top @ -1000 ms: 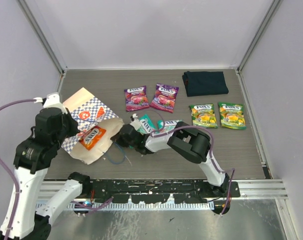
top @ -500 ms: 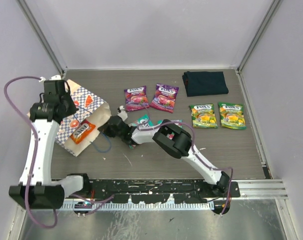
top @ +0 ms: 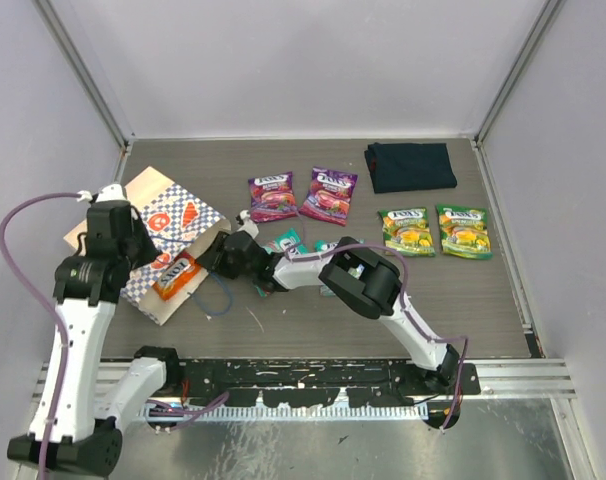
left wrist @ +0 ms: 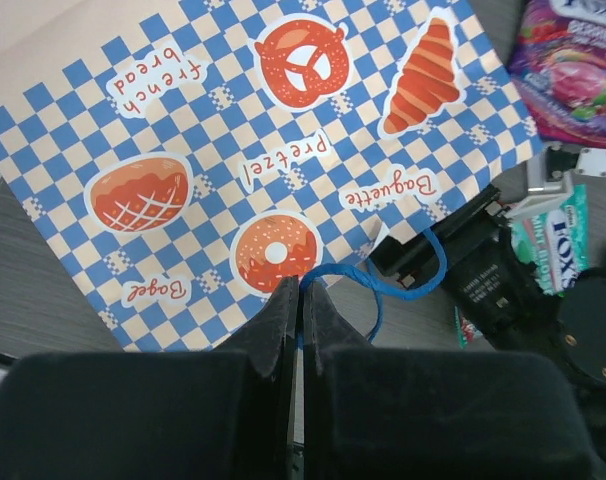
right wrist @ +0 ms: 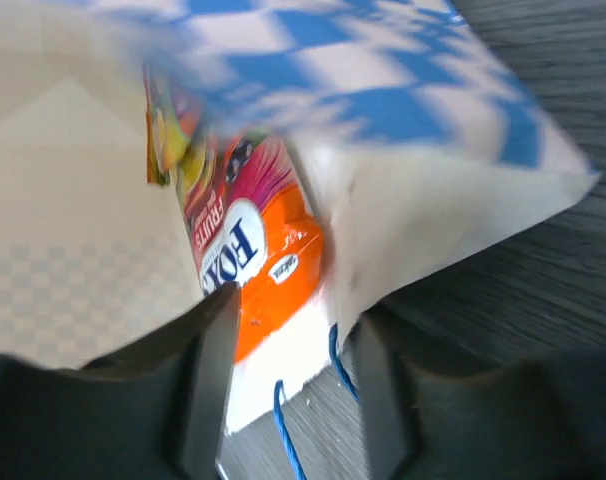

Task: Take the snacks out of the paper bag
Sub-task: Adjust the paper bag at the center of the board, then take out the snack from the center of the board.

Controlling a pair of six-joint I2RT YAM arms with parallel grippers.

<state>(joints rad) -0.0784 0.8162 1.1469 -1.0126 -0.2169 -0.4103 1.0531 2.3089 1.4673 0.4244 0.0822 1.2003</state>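
The paper bag [top: 168, 225] lies on its side at the left, its mouth facing right. My left gripper [top: 141, 250] [left wrist: 301, 285] is shut on the bag's blue cord handle [left wrist: 383, 285] at the upper edge of the mouth. My right gripper [top: 211, 258] [right wrist: 295, 310] stands open at the mouth, nothing held. An orange-red snack [top: 173, 275] [right wrist: 253, 260] lies inside, beside its left finger. Outside the bag lie two purple snacks [top: 272, 196] [top: 329, 194], two green ones [top: 407, 230] [top: 463, 231] and two teal ones [top: 291, 243] partly under the right arm.
A dark navy folded cloth [top: 410, 166] lies at the back right. The second blue cord handle [top: 215, 295] [right wrist: 283, 420] trails on the table in front of the bag's mouth. Walls close the table on the left, back and right.
My right gripper has gone from shut to open at the bag's mouth. The left arm has shifted, moving the bag with it while keeping hold of the handle.
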